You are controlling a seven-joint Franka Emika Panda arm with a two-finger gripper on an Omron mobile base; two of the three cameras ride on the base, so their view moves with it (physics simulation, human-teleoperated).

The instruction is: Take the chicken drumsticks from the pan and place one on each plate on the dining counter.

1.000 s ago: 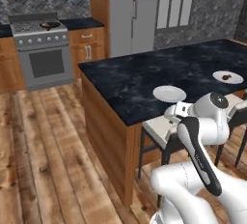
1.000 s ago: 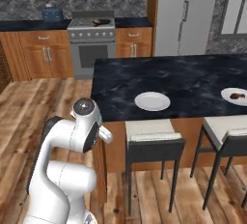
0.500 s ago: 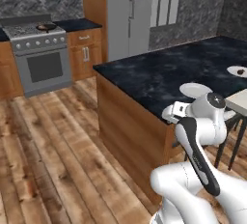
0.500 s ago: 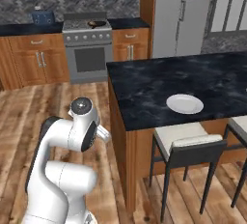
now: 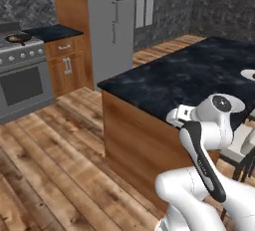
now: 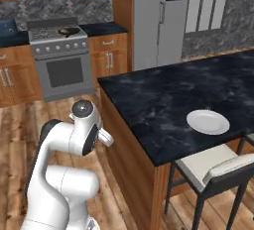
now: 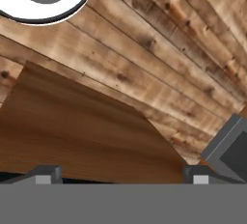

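Base has swung left, island corner now close; claw wide open, empty; drive on until you face the stove's pan squarely before reaching.

The dining counter has two white plates sitting near its stool-side edge. Over on the stove, the pan rests on a back burner.
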